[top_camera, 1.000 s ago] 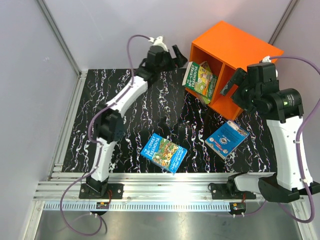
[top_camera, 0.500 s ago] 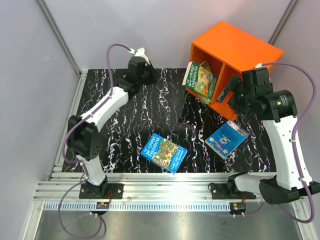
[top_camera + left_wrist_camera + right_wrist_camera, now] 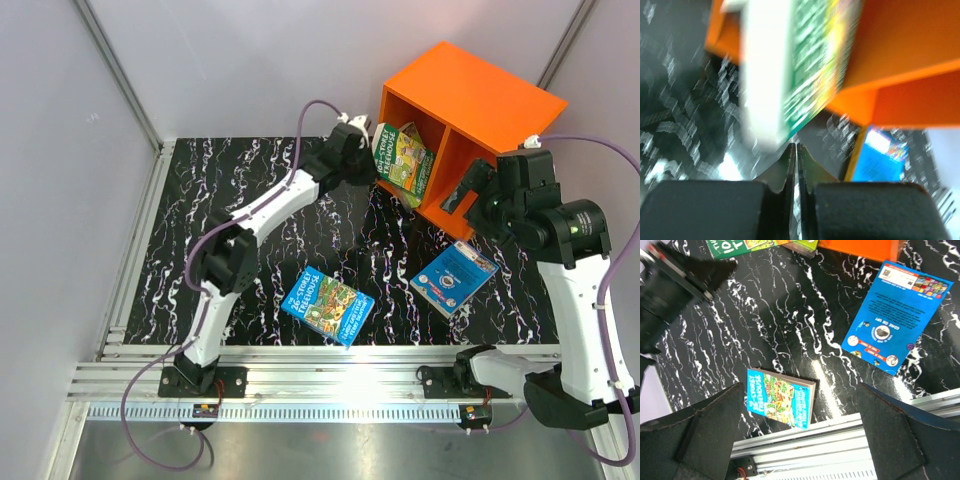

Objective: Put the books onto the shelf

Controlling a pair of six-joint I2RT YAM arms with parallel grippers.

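Green books (image 3: 402,160) lean out of the left compartment of the orange shelf (image 3: 470,95). My left gripper (image 3: 365,158) is at their outer side, shut with nothing between its jaws. In the left wrist view its tips (image 3: 794,150) sit just below the blurred white page edge of a green book (image 3: 810,65), with the shelf (image 3: 905,55) behind. A blue treehouse book (image 3: 327,305) and a blue book with a round emblem (image 3: 453,277) lie flat on the table. My right gripper (image 3: 462,190) hangs open in front of the shelf, high above both blue books (image 3: 780,397) (image 3: 897,315).
An aluminium rail (image 3: 330,385) runs along the table's near edge, holding both arm bases. Grey walls close in the left and back sides. The black marbled tabletop (image 3: 290,240) lies between the books and the left wall.
My left gripper went from open to shut. The left arm swung left away from the shelf, then back right to the green books. The right arm shifted slightly.
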